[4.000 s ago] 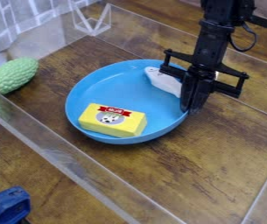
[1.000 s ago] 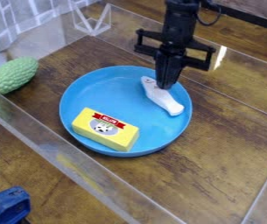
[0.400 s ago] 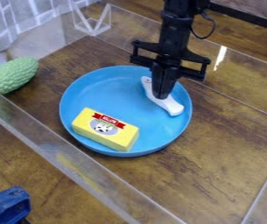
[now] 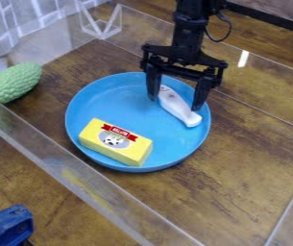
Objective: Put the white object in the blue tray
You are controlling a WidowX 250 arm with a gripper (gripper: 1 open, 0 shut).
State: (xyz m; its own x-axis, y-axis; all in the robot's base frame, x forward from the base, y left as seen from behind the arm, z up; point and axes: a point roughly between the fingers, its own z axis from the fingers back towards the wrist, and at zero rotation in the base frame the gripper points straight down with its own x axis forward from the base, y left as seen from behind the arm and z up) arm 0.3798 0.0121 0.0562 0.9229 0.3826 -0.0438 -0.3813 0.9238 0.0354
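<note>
Yellow box [image 4: 115, 141] label: I see a red strip with pale lettering along its top edge, too small for me to read.
Yellow box picture: a round pale figure under the strip; I can make out no words on it.
White object [image 4: 180, 105]: no writing I can read.
Elsewhere: I find no legible text, number or sign.

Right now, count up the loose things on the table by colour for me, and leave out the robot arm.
White: 1, the white object lying in the tray
Blue: 2, the blue tray and a blue thing cut off at the bottom left corner
Yellow: 1, the yellow box in the tray
Green: 1, the bumpy green object
Total: 5
</note>
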